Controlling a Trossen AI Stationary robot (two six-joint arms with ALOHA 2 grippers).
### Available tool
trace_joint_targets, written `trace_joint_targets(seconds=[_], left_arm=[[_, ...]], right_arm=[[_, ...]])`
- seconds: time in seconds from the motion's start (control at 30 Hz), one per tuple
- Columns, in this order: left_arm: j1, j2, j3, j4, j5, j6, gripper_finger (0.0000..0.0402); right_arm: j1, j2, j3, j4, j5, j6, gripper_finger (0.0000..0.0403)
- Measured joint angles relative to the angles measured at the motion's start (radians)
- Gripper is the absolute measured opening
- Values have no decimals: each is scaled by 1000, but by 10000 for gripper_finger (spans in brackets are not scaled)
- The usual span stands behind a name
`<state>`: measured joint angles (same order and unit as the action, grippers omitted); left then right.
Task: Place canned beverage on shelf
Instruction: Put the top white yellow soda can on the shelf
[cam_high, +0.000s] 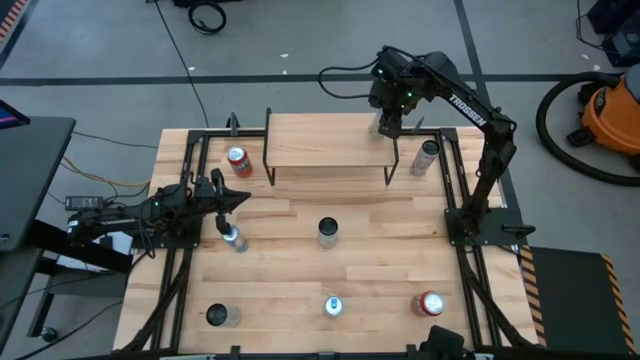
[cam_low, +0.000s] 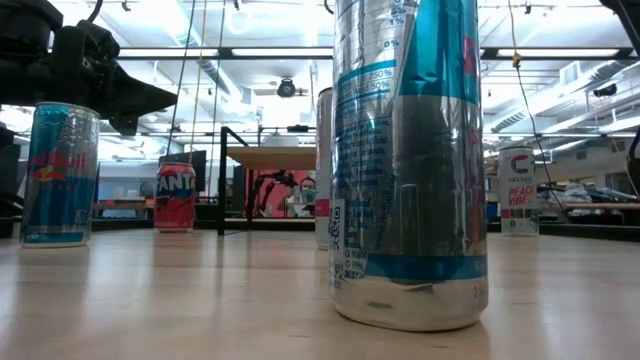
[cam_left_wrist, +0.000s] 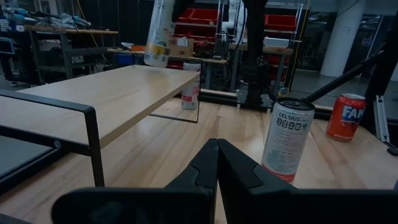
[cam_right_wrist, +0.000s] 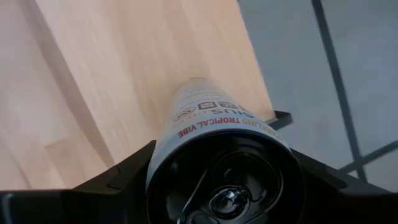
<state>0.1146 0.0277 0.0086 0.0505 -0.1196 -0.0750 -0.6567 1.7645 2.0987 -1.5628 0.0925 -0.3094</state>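
Can (cam_right_wrist: 211, 124) clamped in right gripper (cam_right_wrist: 217, 168) above shelf (cam_right_wrist: 149, 68).

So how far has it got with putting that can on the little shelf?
Mostly there. Done: the right tool has picked up a can and carries it above the shelf's far right corner. In hand: the can is gripped and off the board. Left: lowering it and letting go. The left tool waits shut beside the shelf.

A workshop-like lab: grey taped floor, orange shop vacuum (cam_high: 610, 105), red parts bins (cam_left_wrist: 202, 25) on racks.
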Motion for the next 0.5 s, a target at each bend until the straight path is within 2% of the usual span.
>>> trace_joint_targets(seconds=[0.5], left_arm=[[0,0,0,0,0,-1,14]], right_arm=[[-18,0,-26,36,-17,-4,287]])
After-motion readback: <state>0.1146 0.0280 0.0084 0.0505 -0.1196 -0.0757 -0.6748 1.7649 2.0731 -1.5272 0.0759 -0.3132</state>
